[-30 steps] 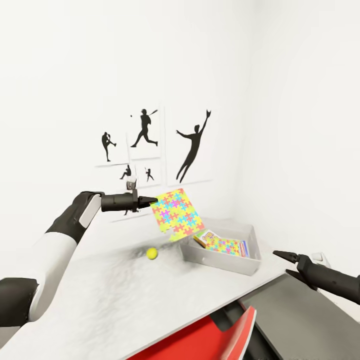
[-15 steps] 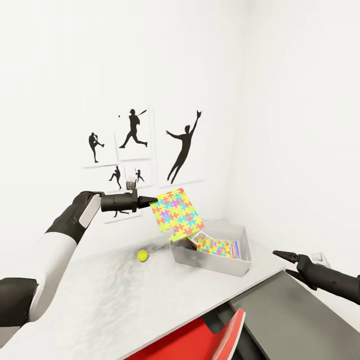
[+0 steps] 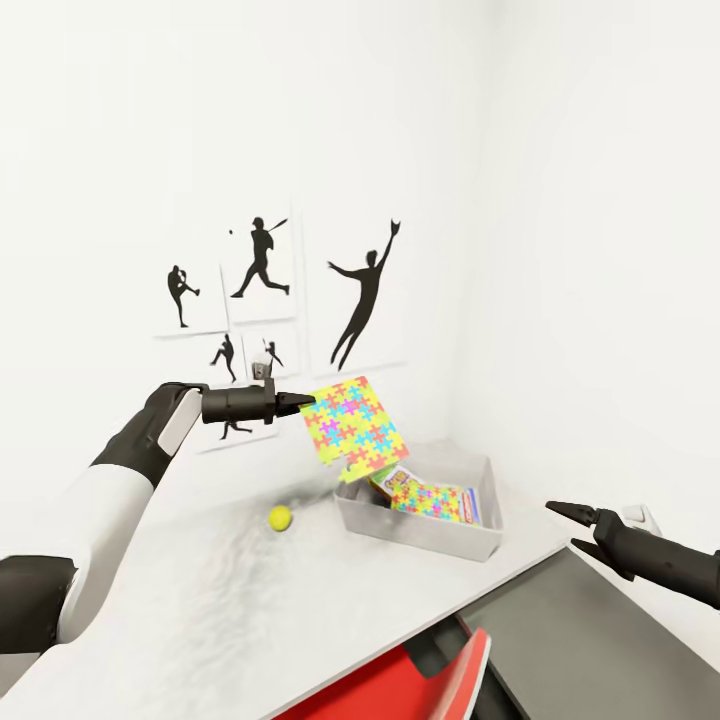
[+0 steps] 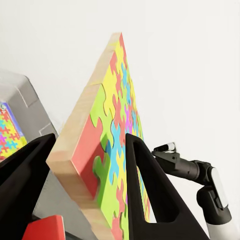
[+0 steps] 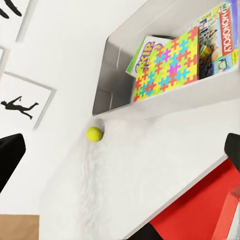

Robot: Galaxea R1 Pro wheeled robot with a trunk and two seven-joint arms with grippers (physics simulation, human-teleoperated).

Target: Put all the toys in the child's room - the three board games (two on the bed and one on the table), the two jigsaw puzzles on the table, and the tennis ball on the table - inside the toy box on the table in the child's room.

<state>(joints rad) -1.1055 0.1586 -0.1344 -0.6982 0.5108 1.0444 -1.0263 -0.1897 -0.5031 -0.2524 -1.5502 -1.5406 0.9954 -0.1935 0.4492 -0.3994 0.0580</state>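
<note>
Currently the left gripper (image 3: 308, 403) is holding one jigsaw puzzle (image 3: 354, 424) by its edge, raised off the table (image 3: 220, 590) and tilted, hanging just over the near-left corner of the toy box (image 3: 420, 522). In the left wrist view the two black fingers (image 4: 150, 200) are sitting closed on either side of the puzzle's thick wooden-edged board, coloured pieces facing one finger.

Below and slightly left of the held puzzle, the tennis ball (image 3: 280, 517) is resting on the pale tabletop, near the toy box but apart from it.

The toy box is sitting on the table against the wall corner. Inside it, the second jigsaw puzzle (image 5: 167, 65) is lying on top of printed board games (image 5: 220, 37); the right wrist view is showing a "Skip" cover under the puzzle and a Monopoly cover beside it.

At far right, the right gripper (image 3: 572, 518) is hovering beyond the table edge, well apart from the toy box, its fingers spread and empty.
</note>
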